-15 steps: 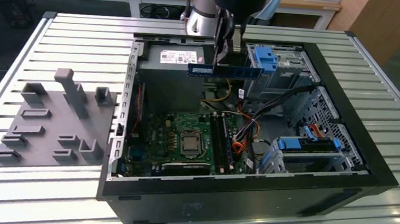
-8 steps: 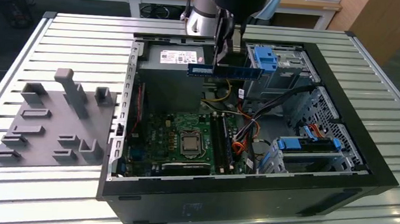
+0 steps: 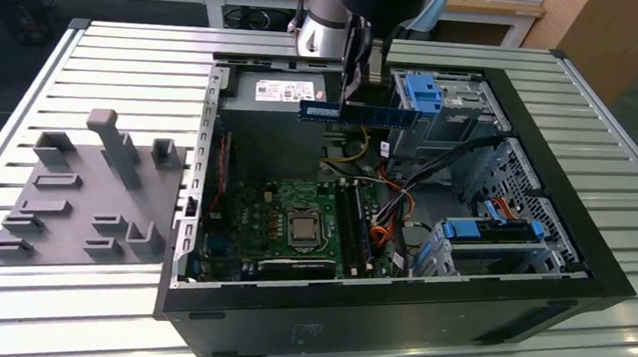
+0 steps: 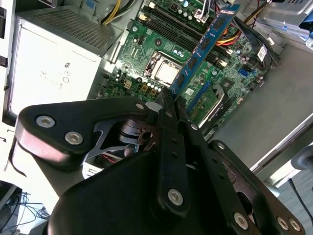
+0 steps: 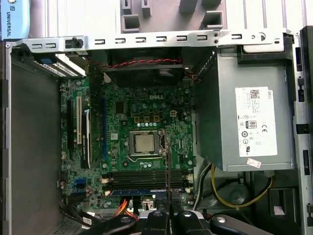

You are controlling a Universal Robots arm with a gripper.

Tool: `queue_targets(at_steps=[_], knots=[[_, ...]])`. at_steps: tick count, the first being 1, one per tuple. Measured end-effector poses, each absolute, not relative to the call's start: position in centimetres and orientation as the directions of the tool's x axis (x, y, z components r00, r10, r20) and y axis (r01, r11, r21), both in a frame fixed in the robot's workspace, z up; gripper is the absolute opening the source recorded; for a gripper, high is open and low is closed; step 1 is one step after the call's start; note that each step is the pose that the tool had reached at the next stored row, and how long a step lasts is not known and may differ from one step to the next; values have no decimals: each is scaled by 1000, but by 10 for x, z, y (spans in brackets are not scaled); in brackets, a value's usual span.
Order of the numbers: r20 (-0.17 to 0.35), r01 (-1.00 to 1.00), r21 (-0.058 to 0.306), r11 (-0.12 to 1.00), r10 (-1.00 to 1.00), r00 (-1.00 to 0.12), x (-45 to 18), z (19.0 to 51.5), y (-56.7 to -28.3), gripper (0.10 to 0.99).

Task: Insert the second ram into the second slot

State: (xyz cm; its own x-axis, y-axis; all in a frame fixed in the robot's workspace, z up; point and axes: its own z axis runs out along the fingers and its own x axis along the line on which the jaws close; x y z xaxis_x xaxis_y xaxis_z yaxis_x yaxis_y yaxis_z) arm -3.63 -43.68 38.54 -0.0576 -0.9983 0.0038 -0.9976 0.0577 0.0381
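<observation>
The second ram [image 3: 391, 114], a thin blue stick with dark chips, hangs level above the open computer case, over its far side. My gripper [image 3: 360, 104] is shut on it near its middle. In the second wrist view the ram [image 4: 205, 46] juts out from between the black fingers [image 4: 168, 115]. In the first wrist view it shows edge-on as a thin line [image 5: 167, 161], crosswise over the memory slots [image 5: 142, 176] on the green motherboard [image 5: 122, 117]. Which one is the second slot I cannot tell. A blue strip [image 5: 137, 192] lies along the outermost slot.
A grey power supply [image 3: 274, 91] with a white label sits beside the ram. Drive cages with blue latches [image 3: 424, 93] [image 3: 484, 232] and loose orange and black cables [image 3: 390, 213] crowd the exterior view's right. A grey fixture plate [image 3: 88, 188] rests on the slatted table [image 3: 115, 46].
</observation>
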Motion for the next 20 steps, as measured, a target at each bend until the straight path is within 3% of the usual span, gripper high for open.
queue_targets(at_steps=[20], knots=[[6, -985, 38, 167, -986, -167, -36, 385, -437, 137]])
